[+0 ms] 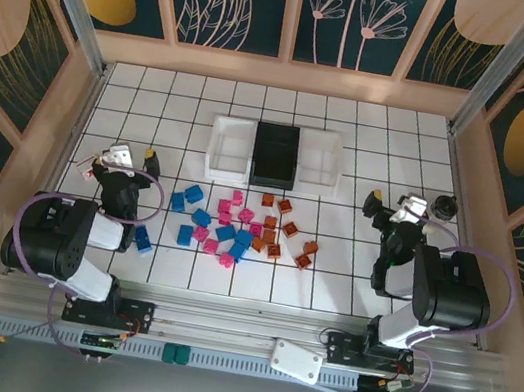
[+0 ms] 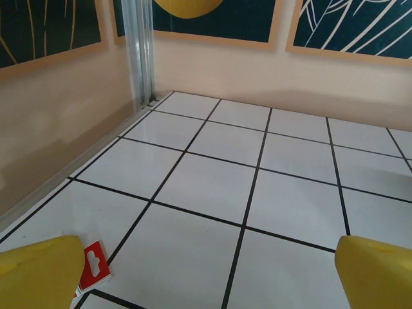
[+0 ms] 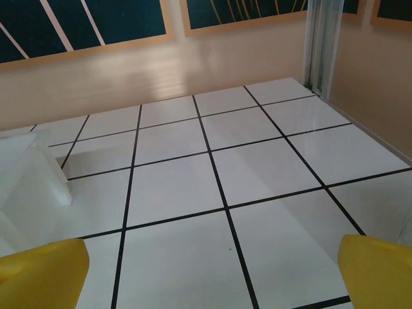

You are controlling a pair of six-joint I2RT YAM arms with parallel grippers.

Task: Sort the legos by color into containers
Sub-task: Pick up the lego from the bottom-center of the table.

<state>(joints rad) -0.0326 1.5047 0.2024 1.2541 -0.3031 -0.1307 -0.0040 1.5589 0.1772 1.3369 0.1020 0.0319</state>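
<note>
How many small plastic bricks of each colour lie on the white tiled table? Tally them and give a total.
Blue plastic bricks: about 8
Pink plastic bricks: about 8
Orange-brown plastic bricks: about 9
Total: about 25; some sit packed together, so the counts are approximate.

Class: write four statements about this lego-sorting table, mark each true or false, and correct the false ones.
1. The black tray sits between the two white trays. True.
2. Several legos already lie in the black tray. False: it is empty; the legos lie on the tiles in front.
3. The left end effector grips a blue brick. False: it is open and empty.
4. The orange-brown bricks lie mostly right of the blue bricks, seen from above. True.
</note>
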